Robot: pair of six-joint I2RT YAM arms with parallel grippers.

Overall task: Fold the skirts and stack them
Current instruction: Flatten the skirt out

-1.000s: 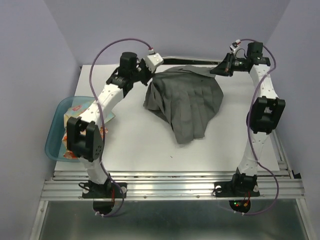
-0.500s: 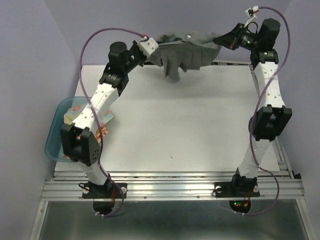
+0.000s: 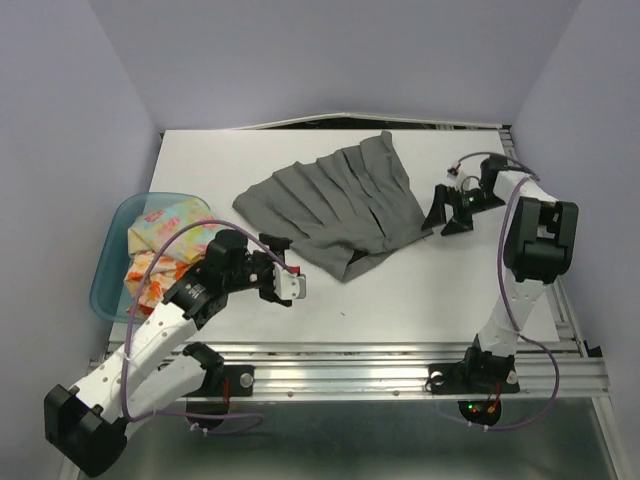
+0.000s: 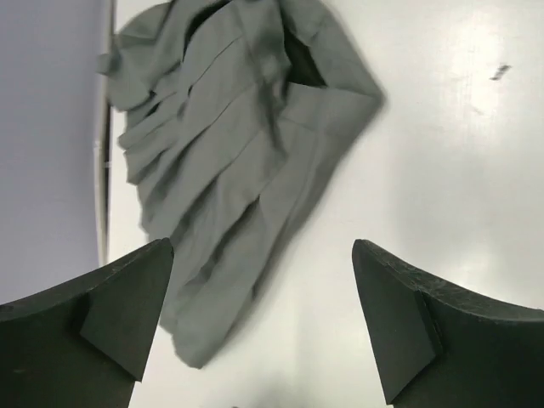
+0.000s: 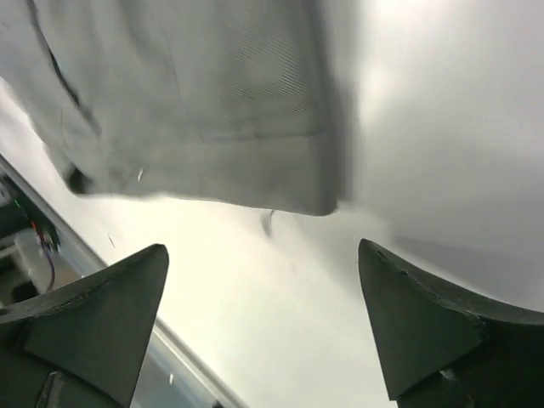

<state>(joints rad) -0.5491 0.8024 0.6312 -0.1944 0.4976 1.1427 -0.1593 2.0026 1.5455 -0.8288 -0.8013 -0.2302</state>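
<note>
The dark grey skirt [image 3: 335, 205] lies spread out on the white table, pleats fanned toward the back left. My left gripper [image 3: 285, 270] is open just off its near left edge, and the left wrist view shows the grey skirt [image 4: 229, 144] ahead of the empty fingers [image 4: 110, 314]. My right gripper [image 3: 440, 212] is open beside the skirt's right edge. In the right wrist view the skirt's hem [image 5: 195, 93] lies beyond the gripper [image 5: 263, 331]. The pastel floral skirt [image 3: 170, 222] and the orange-flowered white skirt [image 3: 140, 285] lie bunched in the basin.
A translucent blue basin [image 3: 105, 275] stands at the table's left edge, partly over it. Metal rails [image 3: 350, 375] run along the near edge. Purple walls close in on both sides and the back.
Both grippers held the grey skirt up at the back of the table. They have let it go, it now lies spread flat, and both arms have drawn back with open jaws.
</note>
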